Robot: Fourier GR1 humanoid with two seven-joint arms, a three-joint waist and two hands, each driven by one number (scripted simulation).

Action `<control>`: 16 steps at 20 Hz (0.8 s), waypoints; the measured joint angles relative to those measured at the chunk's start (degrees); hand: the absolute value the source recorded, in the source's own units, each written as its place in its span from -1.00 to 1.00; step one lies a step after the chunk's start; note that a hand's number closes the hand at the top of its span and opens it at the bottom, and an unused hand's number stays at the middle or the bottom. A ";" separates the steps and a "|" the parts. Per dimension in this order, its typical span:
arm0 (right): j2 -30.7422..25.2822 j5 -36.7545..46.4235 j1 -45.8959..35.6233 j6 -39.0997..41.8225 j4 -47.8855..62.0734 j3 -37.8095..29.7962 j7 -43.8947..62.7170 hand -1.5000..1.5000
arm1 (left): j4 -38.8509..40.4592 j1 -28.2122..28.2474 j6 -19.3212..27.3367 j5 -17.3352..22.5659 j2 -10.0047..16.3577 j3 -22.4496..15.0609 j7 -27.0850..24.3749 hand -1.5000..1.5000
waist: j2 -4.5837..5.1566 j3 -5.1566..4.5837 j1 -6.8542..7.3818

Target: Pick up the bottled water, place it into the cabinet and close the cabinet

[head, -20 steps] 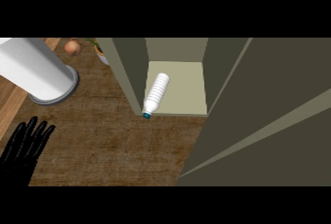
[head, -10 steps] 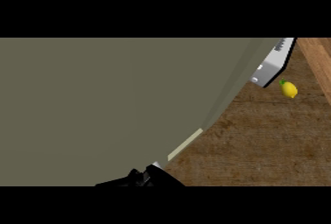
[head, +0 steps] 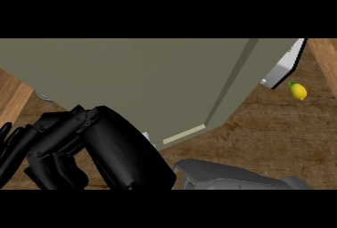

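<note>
Grey-green cabinet [head: 132,75], right hand [head: 125,151] below it, grip unclear, left hand [head: 8,149] fingers straight

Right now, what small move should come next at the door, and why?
Probably press the door a little more shut with the right hand, which is low in front of it. A pale strip of the cabinet floor shows past the door's lower corner, so it seems not quite closed.
</note>
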 measured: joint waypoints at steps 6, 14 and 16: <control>0.19 -10.54 -1.58 14.47 6.69 -1.32 -0.73 1.00 | -1.92 2.07 0.26 0.23 0.48 2.16 0.73 -1.00 | 0.26 0.06 -0.67; -0.46 -13.28 0.33 28.19 17.08 -8.69 -4.53 1.00 | -5.70 6.23 1.17 -0.50 -0.59 5.92 2.51 -1.00 | 0.05 0.08 -2.01; -0.64 -12.06 1.12 29.76 19.14 -10.06 -6.49 1.00 | -6.64 7.35 0.77 -0.34 -0.48 7.22 3.25 -1.00 | 0.02 0.08 -2.12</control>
